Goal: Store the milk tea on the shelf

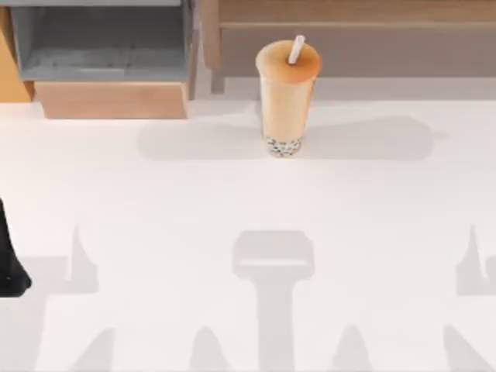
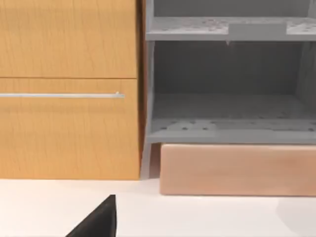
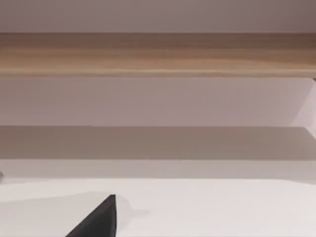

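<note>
milk tea (image 1: 286,97) stands upright on the desk (image 1: 248,232), far centre, just in front of the shelf (image 1: 349,31), unheld. my left arm (image 1: 9,260) sits parked at the left edge. i cannot tell either claw's state. risks: the tall cup tips under a high or off-centre grasp, and its straw could catch the shelf plank.

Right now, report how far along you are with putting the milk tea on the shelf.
Nothing looks done yet. The milk tea stands upright on the table, in front of the shelf, not on it. Nothing is in hand: the left arm sits at the table's left edge, far from the cup. Still left: reach the cup, grip it, lift it and set it on the shelf.
</note>
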You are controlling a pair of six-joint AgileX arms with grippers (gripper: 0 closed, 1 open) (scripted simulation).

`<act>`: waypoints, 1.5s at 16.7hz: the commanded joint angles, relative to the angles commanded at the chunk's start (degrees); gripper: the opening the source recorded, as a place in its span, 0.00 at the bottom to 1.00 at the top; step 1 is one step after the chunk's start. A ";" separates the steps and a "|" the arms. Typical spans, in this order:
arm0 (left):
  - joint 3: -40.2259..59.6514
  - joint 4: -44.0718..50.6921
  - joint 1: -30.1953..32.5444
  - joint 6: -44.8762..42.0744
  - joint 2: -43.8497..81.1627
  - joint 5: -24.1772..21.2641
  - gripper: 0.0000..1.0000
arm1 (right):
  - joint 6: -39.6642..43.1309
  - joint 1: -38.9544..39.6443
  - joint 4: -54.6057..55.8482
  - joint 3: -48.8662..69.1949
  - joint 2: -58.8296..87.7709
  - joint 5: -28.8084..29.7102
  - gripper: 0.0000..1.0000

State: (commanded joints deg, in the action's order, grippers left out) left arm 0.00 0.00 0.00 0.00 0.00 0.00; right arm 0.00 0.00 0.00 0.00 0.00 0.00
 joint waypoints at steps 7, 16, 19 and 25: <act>0.00 0.00 0.00 0.00 0.00 0.00 1.00 | -1.50 5.32 5.53 3.25 6.82 4.39 1.00; 0.00 0.00 0.00 0.00 0.00 0.00 1.00 | -5.17 24.15 29.60 18.77 48.33 23.51 1.00; 0.00 0.00 0.00 0.00 0.00 0.00 1.00 | -5.51 30.39 39.70 26.12 67.08 30.36 1.00; 0.00 0.00 0.00 0.00 0.00 0.00 1.00 | -3.81 40.40 59.13 41.51 102.75 41.60 1.00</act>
State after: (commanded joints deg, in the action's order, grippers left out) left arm 0.00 0.00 0.00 0.00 0.00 0.00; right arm -3.81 40.40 59.13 41.51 102.75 41.60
